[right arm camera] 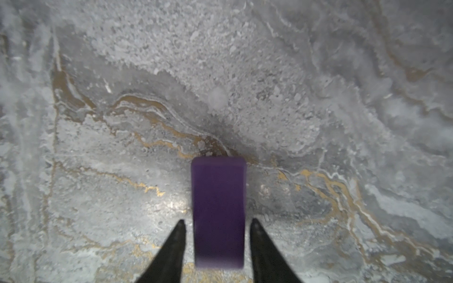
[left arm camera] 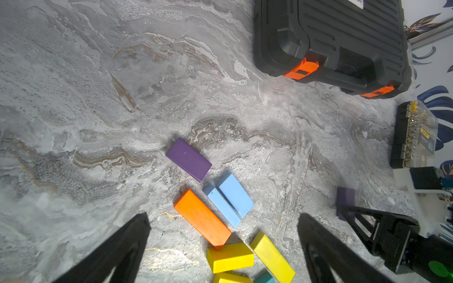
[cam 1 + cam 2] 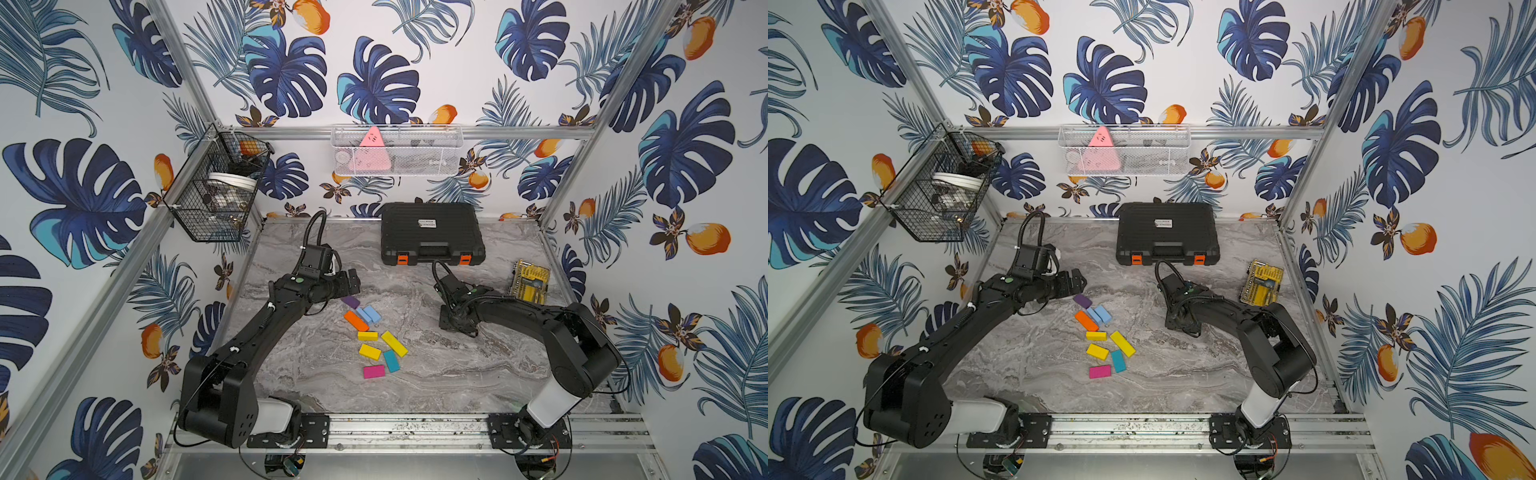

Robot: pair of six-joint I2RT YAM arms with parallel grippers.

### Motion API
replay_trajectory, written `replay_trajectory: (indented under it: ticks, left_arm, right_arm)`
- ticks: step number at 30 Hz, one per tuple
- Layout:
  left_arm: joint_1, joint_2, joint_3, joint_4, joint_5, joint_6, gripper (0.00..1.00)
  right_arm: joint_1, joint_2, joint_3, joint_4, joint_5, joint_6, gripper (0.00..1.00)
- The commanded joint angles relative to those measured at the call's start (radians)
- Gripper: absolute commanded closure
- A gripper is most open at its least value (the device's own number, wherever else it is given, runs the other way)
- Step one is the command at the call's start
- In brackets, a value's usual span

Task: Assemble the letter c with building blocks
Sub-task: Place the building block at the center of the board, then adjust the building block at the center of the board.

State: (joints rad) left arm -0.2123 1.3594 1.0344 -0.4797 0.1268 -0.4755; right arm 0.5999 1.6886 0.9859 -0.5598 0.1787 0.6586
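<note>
Starting at the tabletop's (image 3: 478, 374) front edge, the magenta block (image 3: 374, 371) heads a loose cluster of building blocks (image 3: 370, 351). Farther back, toward the right edge, the right claw (image 1: 218, 223) stands parted around a purple block (image 1: 218, 196), probably seeding the C on bare surface. Farthest, the left claw (image 2: 223, 216) hovers spread wide.

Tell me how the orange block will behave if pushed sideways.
Lying flat on the table, the orange block should slide, not tip. Crisp edges suggest it is rigid. The nearer light blue block and the yellow block at its end would probably get shoved too.
</note>
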Motion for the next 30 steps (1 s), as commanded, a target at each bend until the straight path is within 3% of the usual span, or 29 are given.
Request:
replay_trajectory:
  ticks: [1, 7, 16, 30]
  left_arm:
    - [-0.004, -0.001, 0.006, 0.007, -0.015, -0.005, 0.01]
    - [-0.007, 0.0, 0.006, 0.01, -0.018, -0.005, 0.01]
    - [-0.007, 0.007, 0.003, 0.015, -0.019, -0.005, 0.01]
    - [-0.008, 0.014, 0.003, 0.011, -0.024, -0.002, 0.01]
  right_arm:
    - [0.0, -0.007, -0.007, 0.013, -0.027, 0.023, 0.36]
    - [0.0, -0.016, -0.033, 0.043, -0.096, 0.023, 0.28]
    - [0.008, -0.003, -0.031, 0.131, -0.205, 0.002, 0.27]
    - [0.075, 0.078, 0.13, 0.108, -0.23, -0.028, 0.27]
